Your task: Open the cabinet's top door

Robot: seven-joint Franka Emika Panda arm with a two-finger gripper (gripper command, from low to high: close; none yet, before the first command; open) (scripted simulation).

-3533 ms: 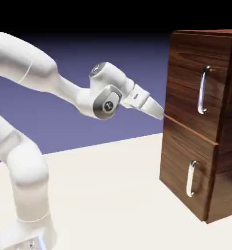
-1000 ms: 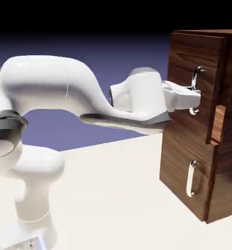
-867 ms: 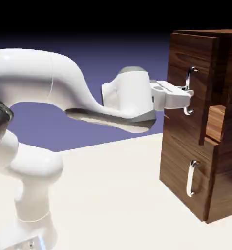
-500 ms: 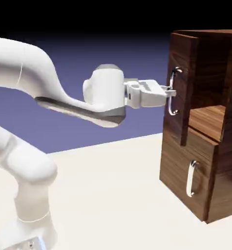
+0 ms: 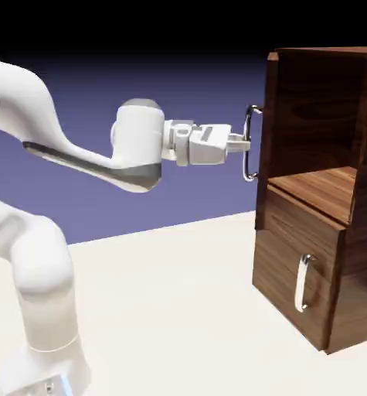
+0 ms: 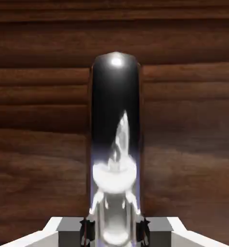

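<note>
The dark walnut cabinet (image 5: pixel 325 255) stands at the exterior view's right. Its top door (image 5: pixel 269 108) is swung wide open, seen almost edge-on, and the upper compartment with its wooden shelf shows behind it. My gripper (image 5: pixel 246 143) is shut on the top door's silver handle (image 5: pixel 250 147) at mid-height, the arm reaching level from the left. In the hand view the shiny handle (image 6: pixel 115 144) runs up the middle against the door's wood (image 6: pixel 39 120), clamped between my gripper (image 6: pixel 114 230) fingertips.
The lower door (image 5: pixel 294 267) is closed, its own silver handle (image 5: pixel 301 283) untouched. The cream table top (image 5: pixel 163 309) stretches between the robot's base and the cabinet.
My gripper reached the top door's handle, shut on it and pulled it leftward. The door swung from closed to wide open, exposing the upper compartment.
</note>
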